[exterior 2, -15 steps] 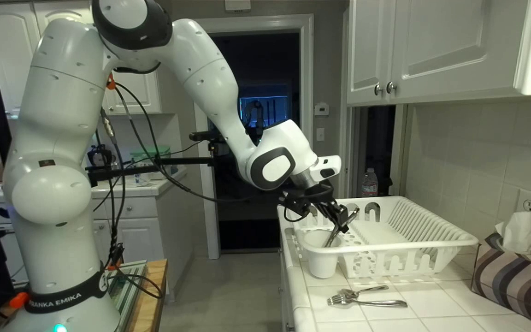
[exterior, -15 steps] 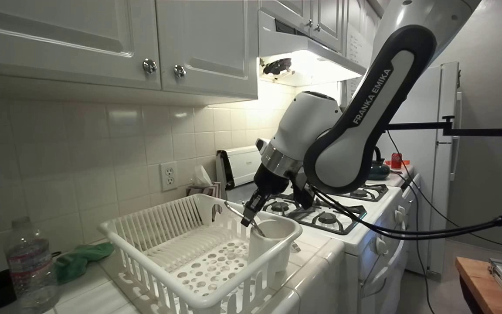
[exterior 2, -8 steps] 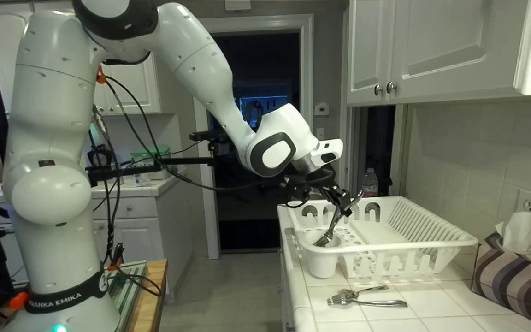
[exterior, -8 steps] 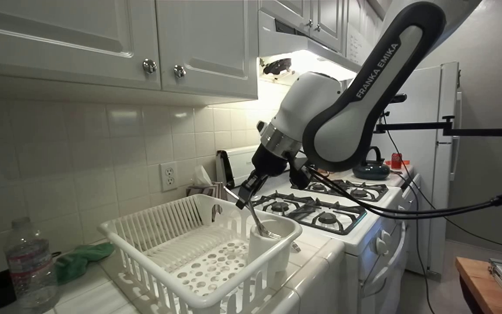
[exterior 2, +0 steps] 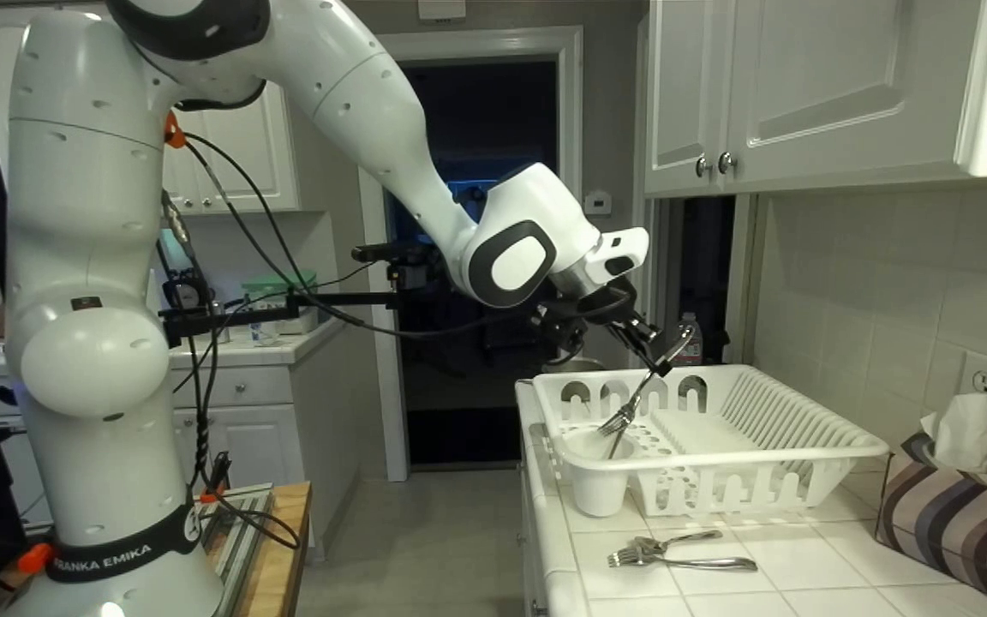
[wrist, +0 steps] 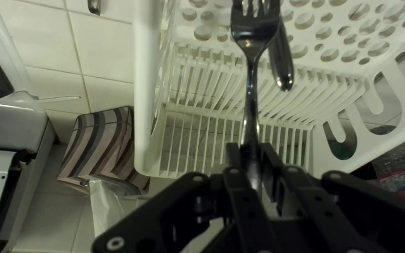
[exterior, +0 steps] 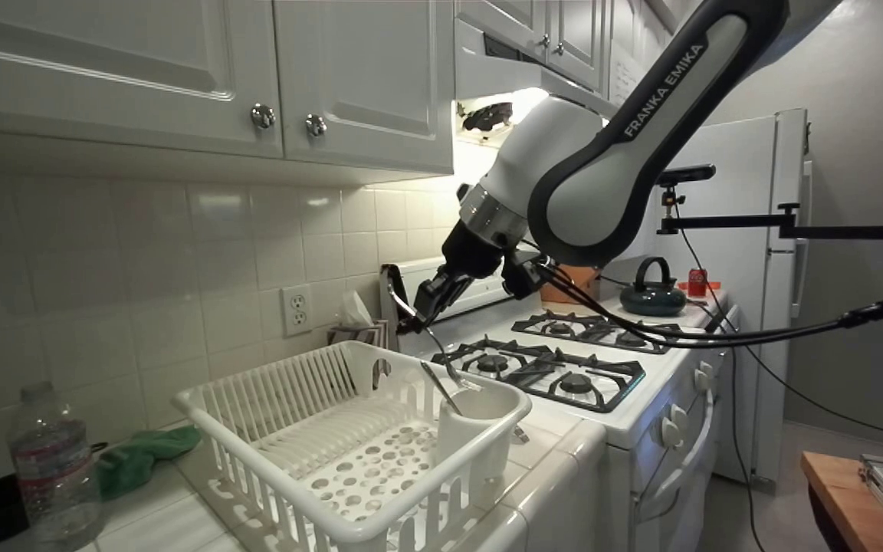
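Note:
My gripper (wrist: 250,146) is shut on the handle of a metal fork (wrist: 253,38), one finger on each side of it. The fork slants, its tines pointing down and its handle end sticking out past the fingers. In both exterior views the fork (exterior 2: 620,417) has its tines close above the mouth of a white cutlery cup (exterior 2: 599,488) at the corner of the white dish rack (exterior: 261,464). A second metal utensil (exterior: 440,388) leans in that cup, handle up; its lower end is hidden. In the wrist view this utensil's handle (wrist: 282,61) shows beside the fork.
Several forks or spoons (exterior 2: 682,562) lie on the tiled counter near the rack. A striped tissue box (exterior 2: 956,506) stands by the wall. The gas stove (exterior: 564,376) adjoins the counter. A plastic bottle (exterior: 54,468) and green cloth (exterior: 146,458) are beyond the rack; cabinets hang above.
My gripper has risen and moved toward the backsplash wall, drawing the fork up out of the cup. The second utensil has stayed behind, leaning in the cup. The grip looks unchanged.

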### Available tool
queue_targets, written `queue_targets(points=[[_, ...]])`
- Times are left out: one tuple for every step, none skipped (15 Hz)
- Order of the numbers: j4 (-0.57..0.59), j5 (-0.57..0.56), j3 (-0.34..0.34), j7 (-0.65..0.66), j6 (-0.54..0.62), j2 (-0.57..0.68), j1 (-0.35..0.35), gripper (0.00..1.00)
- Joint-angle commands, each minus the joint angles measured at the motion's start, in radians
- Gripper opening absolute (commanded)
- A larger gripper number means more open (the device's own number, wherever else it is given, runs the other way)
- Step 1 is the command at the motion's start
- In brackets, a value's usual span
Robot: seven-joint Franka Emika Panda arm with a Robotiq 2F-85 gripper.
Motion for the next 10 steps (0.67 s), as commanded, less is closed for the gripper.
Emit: queue_targets(points=[[0.002,0.000,-0.020,0.021,-0.020,-0.018,0.018,0.04],[0.002,0.001,-0.020,0.019,-0.021,-0.021,0.018,0.04],[0.001,0.000,-0.022,0.020,-0.021,-0.022,0.020,0.04],[-0.003,0.000,-0.023,0.022,-0.014,-0.022,0.022,0.04],[-0.007,-0.001,-0.024,0.023,-0.003,-0.020,0.026,0.04],[-0.011,-0.003,-0.024,0.022,0.003,-0.020,0.030,0.04],[-0.013,-0.004,-0.026,0.022,0.008,-0.018,0.034,0.04],[-0.019,-0.005,-0.027,0.022,0.017,-0.017,0.039,0.04],[-0.026,-0.004,-0.023,0.020,0.027,-0.016,0.041,0.04],[-0.033,-0.001,-0.015,0.015,0.037,-0.016,0.039,0.04]])
